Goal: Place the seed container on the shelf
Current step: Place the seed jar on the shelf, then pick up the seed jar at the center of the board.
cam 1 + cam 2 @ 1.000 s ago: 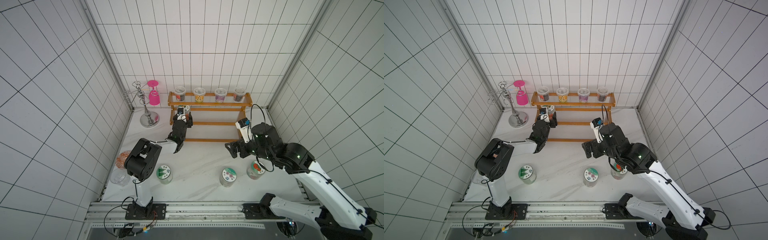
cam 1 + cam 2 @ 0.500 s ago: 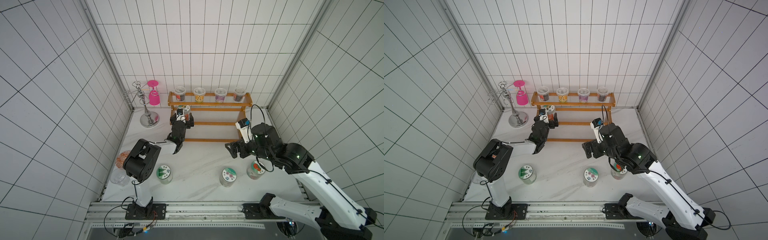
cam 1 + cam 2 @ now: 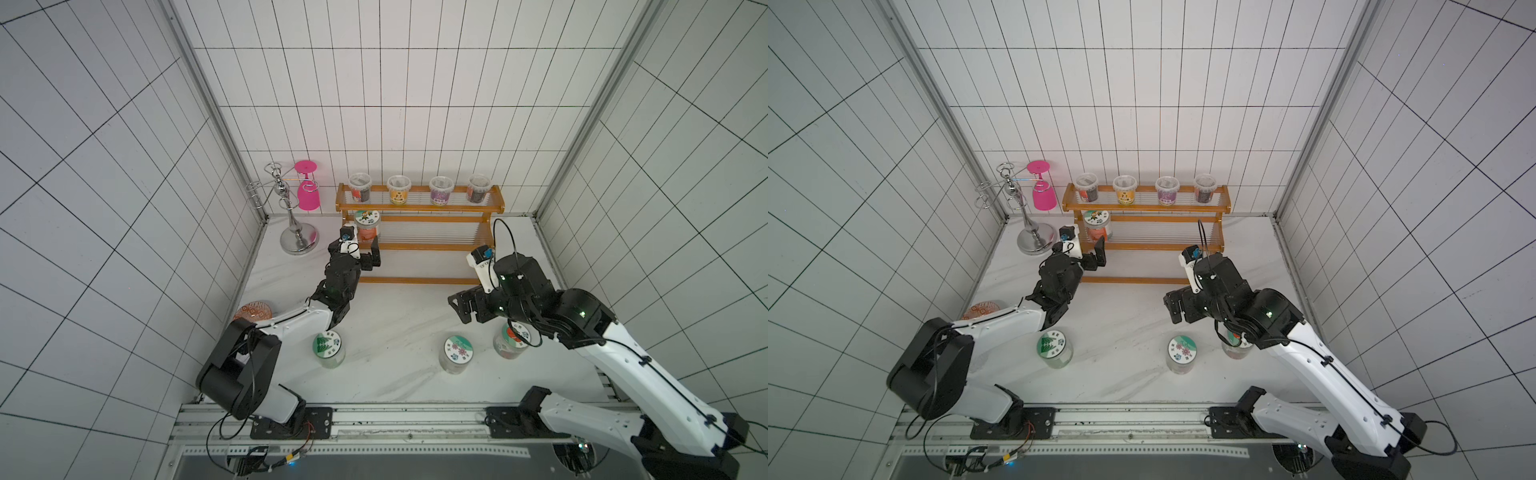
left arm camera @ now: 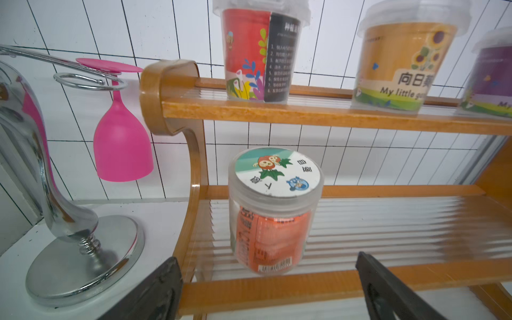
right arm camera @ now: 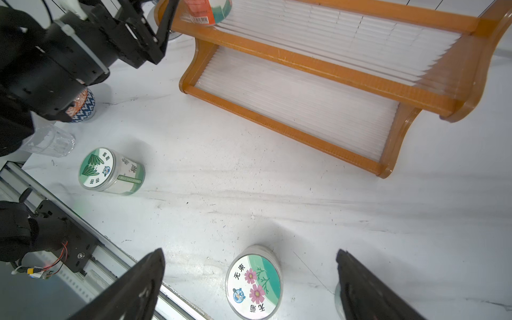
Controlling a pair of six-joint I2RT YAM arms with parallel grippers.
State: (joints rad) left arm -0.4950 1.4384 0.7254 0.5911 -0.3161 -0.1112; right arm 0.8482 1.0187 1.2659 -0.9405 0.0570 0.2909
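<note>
The seed container point(image 4: 274, 210), a clear jar with an orange packet inside and a cartoon lid, stands upright on the middle tier of the orange-brown shelf point(image 3: 419, 247), at its left end. It shows in both top views point(image 3: 367, 226) point(image 3: 1097, 226). My left gripper point(image 4: 267, 277) is open just in front of that tier, its fingers apart from the jar and holding nothing point(image 3: 360, 254). My right gripper point(image 3: 461, 307) hangs open and empty over the table, above a flower-lid jar point(image 5: 253, 285).
Several printed cups point(image 3: 399, 195) line the top tier. A chrome glass stand point(image 3: 297, 241) with a pink glass point(image 3: 307, 195) stands left of the shelf. A green-lid jar point(image 3: 328, 347), another jar point(image 3: 509, 345) under the right arm, a patterned bowl point(image 3: 253, 311) and a clear glass point(image 5: 50, 142) sit on the table.
My left gripper has opened, let go of the seed container on the middle tier and drawn back a little. The right arm has moved down slightly.
</note>
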